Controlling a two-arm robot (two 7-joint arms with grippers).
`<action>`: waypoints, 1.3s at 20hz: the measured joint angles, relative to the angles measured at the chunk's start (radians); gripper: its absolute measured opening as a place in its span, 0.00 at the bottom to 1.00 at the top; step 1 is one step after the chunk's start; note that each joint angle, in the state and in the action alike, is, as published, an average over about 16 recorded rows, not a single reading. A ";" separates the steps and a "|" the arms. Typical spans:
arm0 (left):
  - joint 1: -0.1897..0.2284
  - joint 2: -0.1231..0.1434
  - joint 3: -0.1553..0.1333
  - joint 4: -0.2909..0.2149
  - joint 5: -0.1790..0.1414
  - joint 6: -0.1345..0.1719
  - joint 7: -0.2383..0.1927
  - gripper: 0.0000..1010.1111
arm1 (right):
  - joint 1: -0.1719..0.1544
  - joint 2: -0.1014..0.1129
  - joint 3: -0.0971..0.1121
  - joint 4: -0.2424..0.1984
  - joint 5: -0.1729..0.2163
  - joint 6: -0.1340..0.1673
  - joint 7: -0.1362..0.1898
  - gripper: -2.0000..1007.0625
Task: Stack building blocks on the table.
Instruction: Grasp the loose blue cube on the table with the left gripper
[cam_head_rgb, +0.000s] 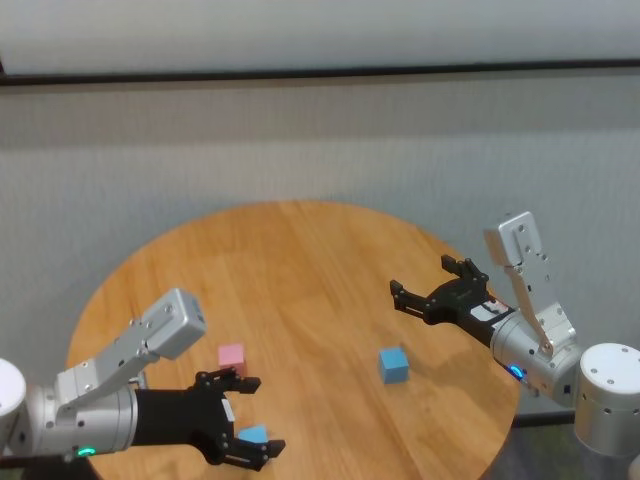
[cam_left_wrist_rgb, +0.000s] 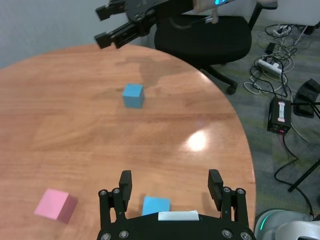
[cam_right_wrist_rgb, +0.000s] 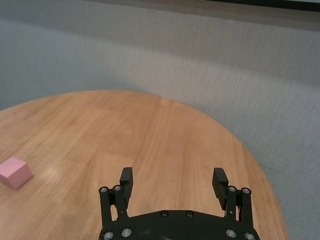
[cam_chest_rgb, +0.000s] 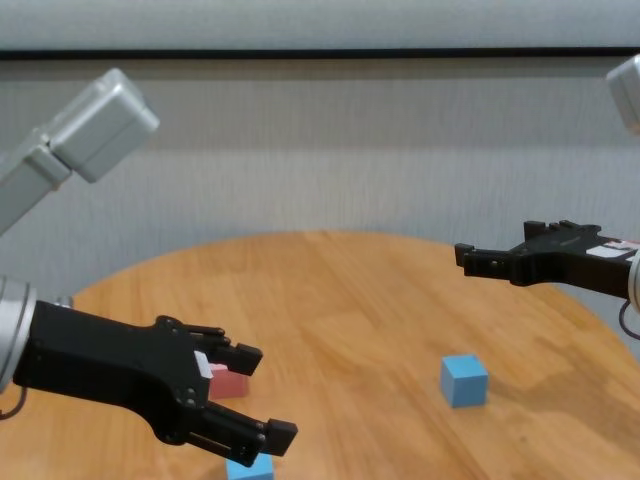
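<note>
Three building blocks lie apart on the round wooden table (cam_head_rgb: 300, 250). The pink block (cam_head_rgb: 231, 356) sits at the near left. A light blue block (cam_head_rgb: 253, 434) lies close to the front edge, and my left gripper (cam_head_rgb: 258, 415) hovers open just above it. The other light blue block (cam_head_rgb: 393, 365) rests right of centre. My right gripper (cam_head_rgb: 424, 278) hangs open and empty above the table's right side, behind that block (cam_chest_rgb: 464, 380).
The table's left edge is close to the left arm, its right edge to the right arm. A black office chair (cam_left_wrist_rgb: 200, 35) stands beyond the table, with cables and a power brick (cam_left_wrist_rgb: 280, 115) on the floor. A grey wall (cam_head_rgb: 320, 140) lies behind.
</note>
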 joint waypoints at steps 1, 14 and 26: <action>-0.004 -0.002 0.003 0.006 0.000 0.001 0.001 0.99 | 0.000 0.000 0.000 0.000 0.000 0.000 0.000 0.99; -0.036 -0.014 0.039 0.057 0.022 0.027 0.005 0.99 | 0.000 0.000 0.000 0.000 0.000 0.000 0.000 0.99; -0.066 -0.042 0.073 0.099 0.060 0.045 -0.001 0.99 | 0.000 0.000 0.000 0.000 0.000 0.000 0.000 0.99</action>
